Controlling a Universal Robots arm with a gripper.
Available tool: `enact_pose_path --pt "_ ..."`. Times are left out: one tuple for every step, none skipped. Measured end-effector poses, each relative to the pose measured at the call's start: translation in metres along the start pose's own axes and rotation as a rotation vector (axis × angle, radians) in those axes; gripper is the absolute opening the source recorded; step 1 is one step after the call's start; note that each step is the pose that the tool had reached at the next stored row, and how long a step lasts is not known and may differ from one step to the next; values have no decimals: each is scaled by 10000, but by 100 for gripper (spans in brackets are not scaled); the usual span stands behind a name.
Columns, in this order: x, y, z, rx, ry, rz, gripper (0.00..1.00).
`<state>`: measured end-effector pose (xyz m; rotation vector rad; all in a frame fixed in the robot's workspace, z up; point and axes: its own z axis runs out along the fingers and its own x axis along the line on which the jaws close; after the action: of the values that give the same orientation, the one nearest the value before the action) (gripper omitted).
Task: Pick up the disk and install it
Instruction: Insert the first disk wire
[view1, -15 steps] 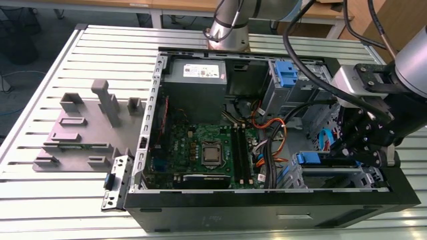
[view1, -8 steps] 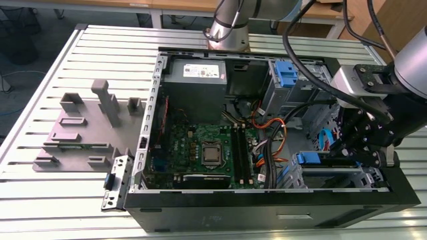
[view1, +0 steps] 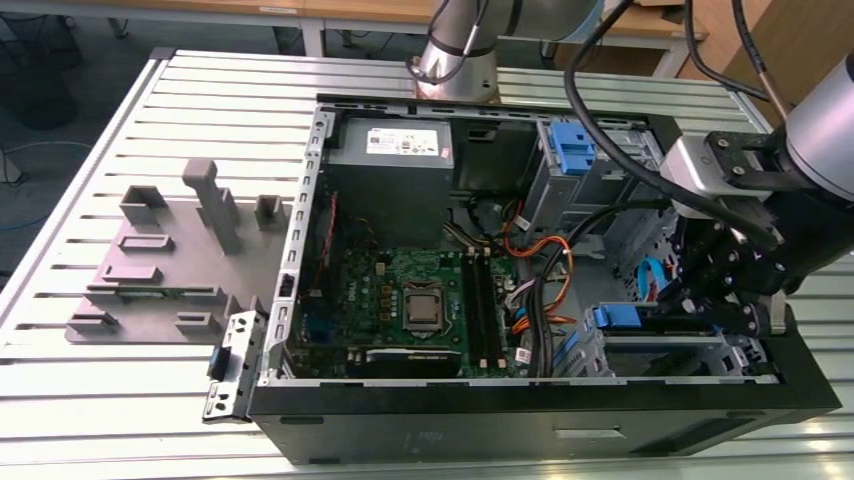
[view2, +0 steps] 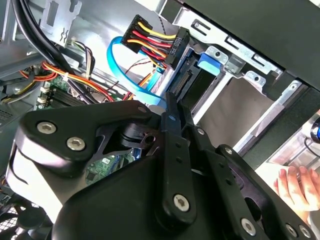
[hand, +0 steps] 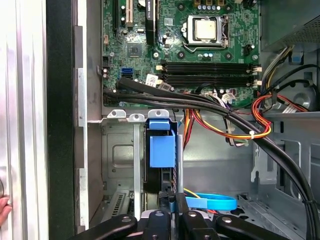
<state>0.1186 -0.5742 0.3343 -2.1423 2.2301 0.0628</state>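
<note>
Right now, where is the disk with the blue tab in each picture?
Exterior view: disk in the bay, toward the exterior view's right.
First wrist view: disk in the bay beside the motherboard.
Second wrist view: disk next to the black connector.
Shared landmark: the blue cable lying close by.

You have the open case (view1: 534, 425) lying on the table (view1: 214, 90), with the fixture block (view1: 160, 265) beside it on the exterior view's left. Inside the case, the power-supply box (view1: 394, 150) sits at the far end and the motherboard (view1: 400, 295) lies nearer. On the exterior view's right, 1 bracket (view1: 571, 148) sits in the far bay. The disk (view1: 618, 318) stands in the near bay, with the gripper (view1: 701, 305) just above it.
</note>
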Motion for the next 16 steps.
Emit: enact_pose_path --pt "0 0 3 0 0 0 16" --pt "1 0 11 0 -5 0 16" --pt "1 0 20 0 -5 0 16" --pt "2 0 28 0 -2 0 16" --pt "2 0 35 0 1 0 16" --pt "2 0 36 0 3 0 16" --pt "2 0 37 0 3 0 16" --pt "3 0 38 0 1 0 16" --pt "3 0 42 0 -1 0 16" --pt "3 0 43 0 0 0 16" --pt "3 0 43 0 0 0 16" --pt "3 0 43 0 0 0 16" --pt "3 1 44 0 0 0 16" --pt "3 0 45 0 -1 0 16" --pt "3 0 46 0 -5 0 16" --pt "3 0 49 1 -9 0 17"
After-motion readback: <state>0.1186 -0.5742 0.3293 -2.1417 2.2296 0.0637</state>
